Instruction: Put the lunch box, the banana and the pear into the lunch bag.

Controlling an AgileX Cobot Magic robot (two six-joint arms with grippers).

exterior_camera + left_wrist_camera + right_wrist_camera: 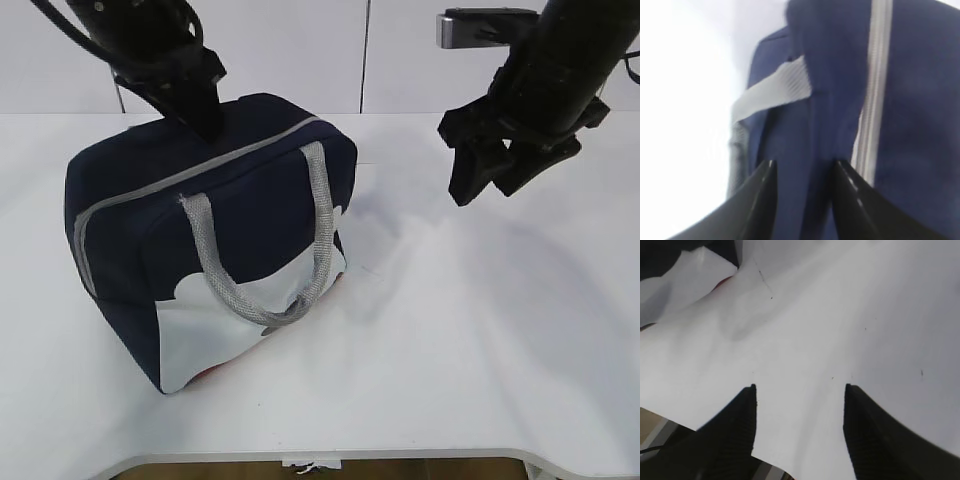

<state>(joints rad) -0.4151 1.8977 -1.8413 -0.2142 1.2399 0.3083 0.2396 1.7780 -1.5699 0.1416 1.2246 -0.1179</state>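
Note:
The lunch bag [230, 230] stands on the white table [480, 330], leaning a little. It is navy with a white lower panel, and its grey zipper [200, 170] runs shut across the top. A grey webbing handle [215, 260] hangs down its front. My left gripper [203, 118] is at the bag's top rear edge. In the left wrist view, my left gripper [802, 167] stands open with navy bag fabric [830, 100] filling the gap, beside the zipper [875, 75]. My right gripper [482, 190] hangs open and empty above the table [840, 315]. The lunch box, banana and pear are out of view.
The table's front edge [320, 458] curves close below the bag. A white wall [400, 50] backs the table. The bag's white lower corner [685, 280] shows at the top left of the right wrist view, away from my right gripper [800, 387].

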